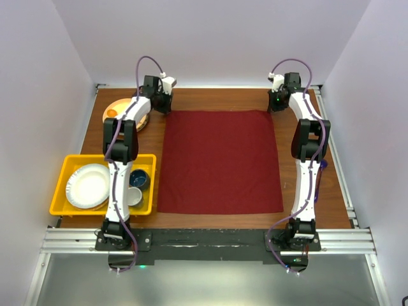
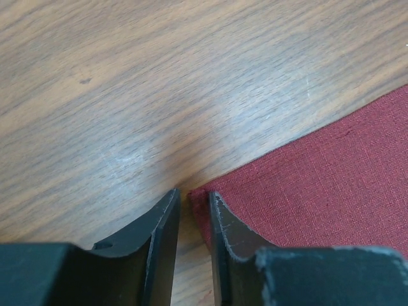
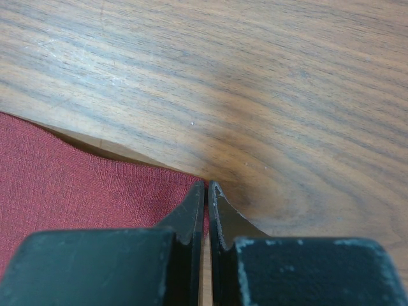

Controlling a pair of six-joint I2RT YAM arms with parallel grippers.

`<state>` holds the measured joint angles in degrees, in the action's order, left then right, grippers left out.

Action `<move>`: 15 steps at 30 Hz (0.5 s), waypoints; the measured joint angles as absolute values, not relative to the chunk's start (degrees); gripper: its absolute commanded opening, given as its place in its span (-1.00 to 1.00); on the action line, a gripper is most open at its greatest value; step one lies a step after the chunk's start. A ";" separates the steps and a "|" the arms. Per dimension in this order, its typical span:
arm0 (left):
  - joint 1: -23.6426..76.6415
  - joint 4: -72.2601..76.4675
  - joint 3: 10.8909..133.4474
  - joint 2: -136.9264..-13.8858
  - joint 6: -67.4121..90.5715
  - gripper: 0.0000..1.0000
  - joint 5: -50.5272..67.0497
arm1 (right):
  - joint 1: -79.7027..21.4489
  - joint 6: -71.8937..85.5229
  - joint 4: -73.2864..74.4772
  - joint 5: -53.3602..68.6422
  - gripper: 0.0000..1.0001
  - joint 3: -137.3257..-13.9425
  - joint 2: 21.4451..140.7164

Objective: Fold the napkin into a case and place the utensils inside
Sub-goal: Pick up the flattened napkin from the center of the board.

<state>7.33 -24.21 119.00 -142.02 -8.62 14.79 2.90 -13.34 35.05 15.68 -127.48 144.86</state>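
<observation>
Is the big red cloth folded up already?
No, the napkin lies spread out flat as one big sheet on the table, with no fold in it.

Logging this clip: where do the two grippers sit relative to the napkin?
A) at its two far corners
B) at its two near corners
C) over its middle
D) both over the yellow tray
A: the top view shows the left gripper at the far-left corner of the flat-spread napkin and the right gripper at its far-right corner.
</observation>
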 measured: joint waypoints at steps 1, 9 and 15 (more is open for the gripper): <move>7.49 -23.97 118.89 -142.02 -8.84 -0.43 14.79 | 2.90 -13.32 35.05 15.68 -1.00 -127.48 144.86; 9.65 -22.87 118.52 -141.99 -11.60 -0.99 13.23 | 2.90 -13.32 35.05 15.66 -1.00 -127.48 144.86; 10.48 -22.98 118.98 -142.02 -11.35 -1.00 10.61 | 2.87 -13.28 35.35 15.29 -1.00 -128.07 144.90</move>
<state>10.48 -22.98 118.98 -142.02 -11.35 10.61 2.87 -13.28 35.35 15.29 -128.07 144.90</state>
